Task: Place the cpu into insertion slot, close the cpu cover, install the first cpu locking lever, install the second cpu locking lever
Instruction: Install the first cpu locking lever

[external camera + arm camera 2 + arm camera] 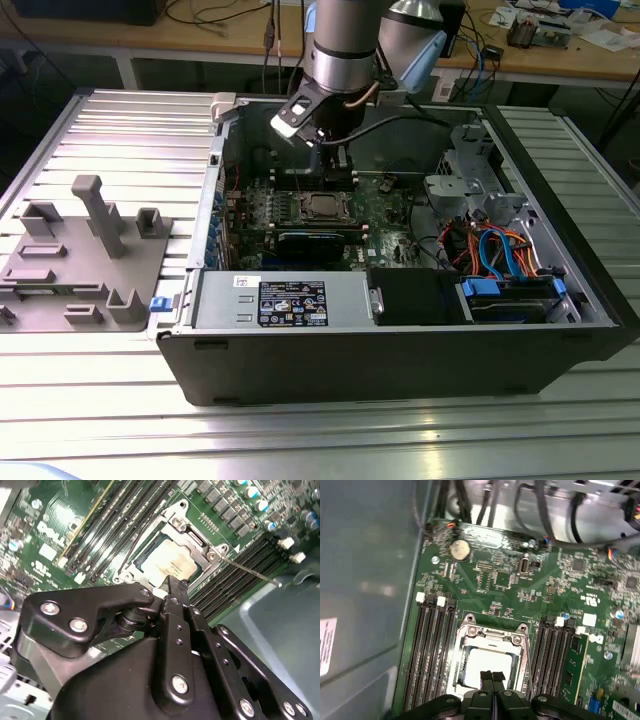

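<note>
The cpu (489,661) lies flat in the insertion slot (462,666) on the green motherboard (505,580), with its pale top showing through the window of the cpu cover (492,634). The cover looks folded down over the chip to hold it seated.

The pincer (493,676) is clenched, fingertips pressed together with nothing visible between them. It hangs just over the cover, probably so the closed tips can push like one narrow finger.

In the second wrist view a thin locking lever (250,570) juts out from the socket corner across the memory slots (240,575). It seems unlatched, though I cannot be sure.

The exterior view adds the setting: the arm reaches down into an open computer case (400,350) on a ribbed desk (130,130), with the pincer at about twelve o'clock from the chip. Bundled drive cables (500,245) are at three o'clock and a grey fixture tray (80,265) lies well apart at nine.
</note>
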